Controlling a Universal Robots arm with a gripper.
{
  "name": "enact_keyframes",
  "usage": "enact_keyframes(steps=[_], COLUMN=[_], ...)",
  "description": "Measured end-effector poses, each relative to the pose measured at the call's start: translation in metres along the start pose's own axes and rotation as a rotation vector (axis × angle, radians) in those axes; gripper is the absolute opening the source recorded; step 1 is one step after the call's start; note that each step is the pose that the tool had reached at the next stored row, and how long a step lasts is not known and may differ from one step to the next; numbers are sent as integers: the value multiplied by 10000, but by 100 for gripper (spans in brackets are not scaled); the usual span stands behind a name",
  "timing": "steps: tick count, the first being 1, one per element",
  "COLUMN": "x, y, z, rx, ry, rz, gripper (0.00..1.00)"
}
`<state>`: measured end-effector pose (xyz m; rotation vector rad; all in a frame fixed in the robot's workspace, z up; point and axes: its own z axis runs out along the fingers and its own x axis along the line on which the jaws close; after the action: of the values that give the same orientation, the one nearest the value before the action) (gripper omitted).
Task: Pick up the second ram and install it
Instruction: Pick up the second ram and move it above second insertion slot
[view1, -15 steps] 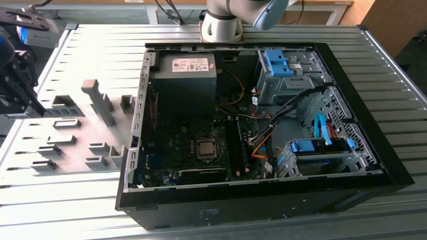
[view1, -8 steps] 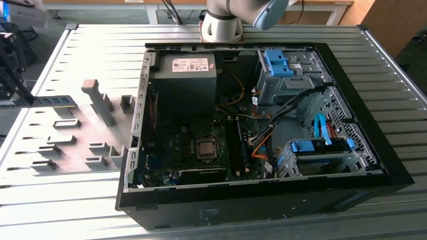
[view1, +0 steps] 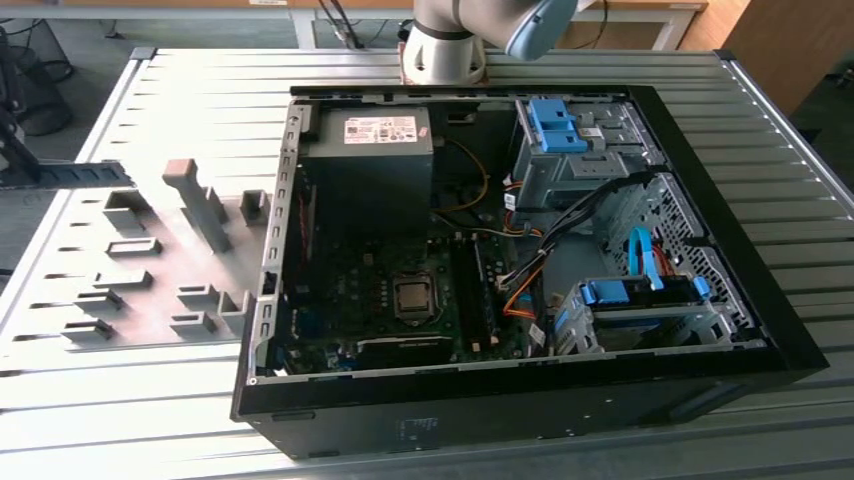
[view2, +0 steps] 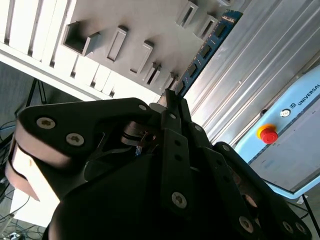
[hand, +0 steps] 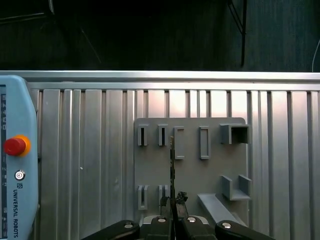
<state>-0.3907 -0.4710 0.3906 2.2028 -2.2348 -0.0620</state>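
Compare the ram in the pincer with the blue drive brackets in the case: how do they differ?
The second ram is a thin, flat blue board with a row of chips; the drive brackets are bulkier light-blue plastic. The ram is clamped in the pincer over the grey fixture plate; the brackets sit on drive cages inside the case. Both are blue.

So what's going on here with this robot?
The arm's gripper is clamped on the second ram, a thin blue memory stick, seen in both wrist views. It holds the stick above a grey slotted tray on the metal table. The open computer case sits beside that tray; the stick isn't installed yet.
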Motion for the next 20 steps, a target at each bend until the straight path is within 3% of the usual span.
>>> enact_keyframes(steps=[4, 20], x=[-3, -4], y=[3, -88], z=[-112, -119], rx=[0, 0], ry=[0, -1], rz=[0, 0], gripper=[14, 14])
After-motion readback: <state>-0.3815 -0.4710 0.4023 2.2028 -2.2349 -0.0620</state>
